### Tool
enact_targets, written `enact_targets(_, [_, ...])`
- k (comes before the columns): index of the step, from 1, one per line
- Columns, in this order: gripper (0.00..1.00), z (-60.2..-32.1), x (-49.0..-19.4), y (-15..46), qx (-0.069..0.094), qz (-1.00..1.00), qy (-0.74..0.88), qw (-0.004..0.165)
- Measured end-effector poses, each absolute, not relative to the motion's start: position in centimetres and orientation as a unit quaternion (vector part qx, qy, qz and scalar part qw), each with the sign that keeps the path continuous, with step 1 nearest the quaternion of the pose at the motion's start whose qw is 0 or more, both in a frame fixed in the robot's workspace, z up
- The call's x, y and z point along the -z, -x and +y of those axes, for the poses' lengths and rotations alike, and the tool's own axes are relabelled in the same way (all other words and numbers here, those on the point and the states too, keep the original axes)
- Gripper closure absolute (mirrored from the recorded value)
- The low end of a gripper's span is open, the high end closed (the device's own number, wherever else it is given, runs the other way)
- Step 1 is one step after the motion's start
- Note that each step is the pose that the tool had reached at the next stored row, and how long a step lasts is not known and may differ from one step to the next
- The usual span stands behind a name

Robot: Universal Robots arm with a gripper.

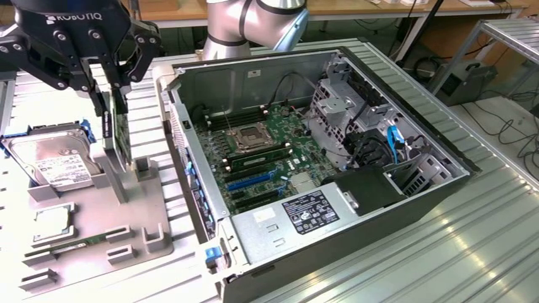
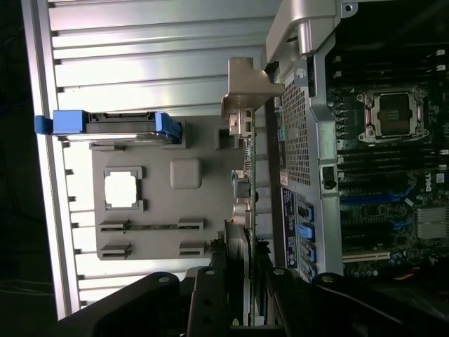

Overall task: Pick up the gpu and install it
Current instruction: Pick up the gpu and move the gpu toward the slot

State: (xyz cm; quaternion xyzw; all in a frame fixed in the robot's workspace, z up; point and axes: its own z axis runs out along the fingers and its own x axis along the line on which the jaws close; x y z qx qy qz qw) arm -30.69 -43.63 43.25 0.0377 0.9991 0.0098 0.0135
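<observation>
Exterior view: pick-up step. The gripper (image 1: 110,91) pinches the gpu (image 1: 116,136), which stands upright in the stand (image 1: 143,218) left of the computer case (image 1: 252,79). Freeing it likely needs a straight vertical lift.

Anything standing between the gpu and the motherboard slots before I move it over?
Yes: the case wall rises between the gpu, standing on edge in the grey fixture under the gripper, and the motherboard. The blue slots look unoccupied, and nothing else visible lies in between.
</observation>
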Motion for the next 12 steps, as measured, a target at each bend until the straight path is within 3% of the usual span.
enact_targets(12, [0.74, -43.63, -43.79, 30.69, -0.01, 0.999, -0.038, 0.014])
